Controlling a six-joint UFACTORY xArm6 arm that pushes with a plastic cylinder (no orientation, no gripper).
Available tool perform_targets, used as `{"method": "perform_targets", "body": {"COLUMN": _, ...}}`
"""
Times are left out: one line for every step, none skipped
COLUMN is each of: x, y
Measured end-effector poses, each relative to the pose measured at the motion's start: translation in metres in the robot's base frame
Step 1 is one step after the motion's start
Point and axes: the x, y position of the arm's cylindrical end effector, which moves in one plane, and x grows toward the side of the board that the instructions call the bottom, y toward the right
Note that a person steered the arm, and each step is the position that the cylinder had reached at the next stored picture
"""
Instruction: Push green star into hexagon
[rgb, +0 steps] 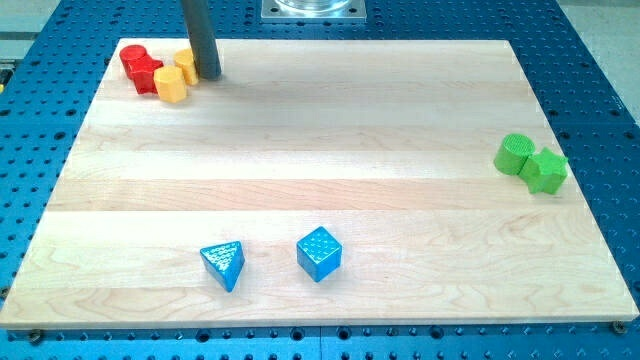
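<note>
The green star (547, 170) lies near the board's right edge, touching a green round block (514, 153) on its left. A yellow hexagon (170, 85) lies at the view's top left. Beside it is a second yellow block (185, 65), its shape unclear. My tip (209, 74) rests on the board just right of that second yellow block, touching or nearly touching it. It is far across the board from the green star.
Two red blocks (140, 66) sit left of the yellow ones in the top-left corner. A blue triangle (223, 265) and a blue cube (319, 253) lie near the bottom middle. The wooden board (320, 150) sits on a blue perforated table.
</note>
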Motion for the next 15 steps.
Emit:
{"method": "perform_targets", "body": {"x": 0.023, "y": 0.093}}
{"method": "perform_targets", "body": {"x": 0.072, "y": 0.21}}
{"method": "perform_targets", "body": {"x": 0.102, "y": 0.301}}
{"method": "perform_targets", "body": {"x": 0.1, "y": 0.319}}
{"method": "perform_targets", "body": {"x": 0.106, "y": 0.322}}
{"method": "perform_targets", "body": {"x": 0.084, "y": 0.402}}
{"method": "perform_targets", "body": {"x": 0.084, "y": 0.445}}
{"method": "perform_targets", "body": {"x": 0.159, "y": 0.479}}
{"method": "perform_targets", "body": {"x": 0.215, "y": 0.477}}
{"method": "perform_targets", "body": {"x": 0.213, "y": 0.429}}
{"method": "perform_targets", "body": {"x": 0.192, "y": 0.376}}
{"method": "perform_targets", "body": {"x": 0.131, "y": 0.335}}
{"method": "perform_targets", "body": {"x": 0.104, "y": 0.277}}
{"method": "perform_targets", "body": {"x": 0.142, "y": 0.288}}
{"method": "perform_targets", "body": {"x": 0.169, "y": 0.298}}
